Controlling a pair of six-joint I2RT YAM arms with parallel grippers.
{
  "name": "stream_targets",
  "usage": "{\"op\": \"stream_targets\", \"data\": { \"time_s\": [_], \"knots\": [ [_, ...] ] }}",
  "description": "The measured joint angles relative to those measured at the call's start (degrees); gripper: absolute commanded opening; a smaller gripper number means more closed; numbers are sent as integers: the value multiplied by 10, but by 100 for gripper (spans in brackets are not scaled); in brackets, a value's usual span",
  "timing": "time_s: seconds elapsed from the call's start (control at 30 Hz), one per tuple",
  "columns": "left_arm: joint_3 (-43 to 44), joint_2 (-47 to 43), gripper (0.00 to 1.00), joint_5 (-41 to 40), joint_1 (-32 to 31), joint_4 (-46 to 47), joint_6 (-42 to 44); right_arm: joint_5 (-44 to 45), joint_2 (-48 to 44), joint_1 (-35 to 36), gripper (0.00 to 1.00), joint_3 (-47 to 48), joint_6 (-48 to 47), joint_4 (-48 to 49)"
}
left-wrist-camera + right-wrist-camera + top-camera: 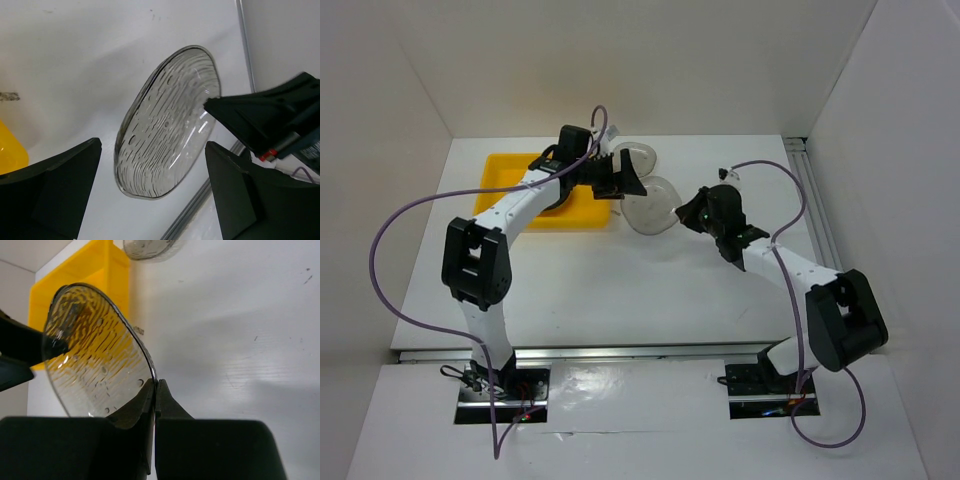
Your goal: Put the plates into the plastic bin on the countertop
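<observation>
Bin (510,170) lies flat on the countertop (620,290), behind and to the outer side of the left gripper (625,180), with that arm reaching across its near corner. The left jaws stand wide apart and grip nothing. In the gap ahead of their tips hangs a grey plate (165,125), tilted steeply on edge (its rippled, bubbled face is turned toward the left wrist camera). Whether either left finger touches it cannot be told, nor whether its lower edge rests on the countertop. A second plate (635,155), also translucent grey, lies flat on the countertop just beyond the left fingertips, apart from the held one.

The right gripper (155,387) has its jaws closed tight on the tilted plate's rim, pinching the edge nearest its own wrist. From that pinch the plate rises up and away to the jaws' left, and the yellow of the bin shows through it. In the left wrist view one right finger (250,115) comes in from the right and meets the plate's rim at its upper edge.
</observation>
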Motion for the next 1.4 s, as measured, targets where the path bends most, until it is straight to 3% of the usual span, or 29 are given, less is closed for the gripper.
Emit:
{"op": "stream_targets", "data": {
  "time_s": [0.13,0.2,0.23,0.3,0.33,0.43,0.5,0.57,0.63,0.67,0.87,1.0,1.17,1.33,1.37,1.4],
  "knots": [
    [0,6,88,-55,-8,-7,5,2,-13,12,0,8,0,-10],
    [-1,5,88,-80,-10,-8,8,5,-22,13,0,16,-2,-13],
    [-2,5,78,-91,-12,-8,12,9,-27,15,0,19,-4,-16],
    [-3,5,69,-105,-14,-8,14,15,-34,16,0,27,-9,-21],
    [-3,5,48,-108,-16,-7,14,17,-34,18,0,29,-10,-23],
    [-3,3,16,-117,-26,-8,15,27,-34,20,0,29,-16,-42],
    [0,-1,0,-106,-31,-8,17,37,-32,16,0,29,-18,-64],
    [7,-3,0,-114,-35,-18,18,39,-30,15,17,29,-18,-68],
    [12,-3,0,-119,-36,-25,17,39,-30,15,63,29,-16,-64],
    [14,-3,0,-128,-36,-29,17,36,-30,16,100,29,-12,-63],
    [23,-4,0,-214,-6,-81,-1,41,-55,26,100,13,-23,-59],
    [7,-22,0,-239,95,-85,-37,51,-107,23,100,-45,-27,-56],
    [-75,-76,0,-270,233,-36,-92,42,-132,12,100,-125,-28,-52],
    [-108,-78,0,-263,285,9,-129,21,-138,12,100,-173,-28,-48],
    [-104,-70,2,-257,289,11,-135,17,-141,11,100,-177,-28,-47],
    [-98,-58,16,-250,292,16,-137,14,-143,11,100,-180,-28,-45]
  ]
}}
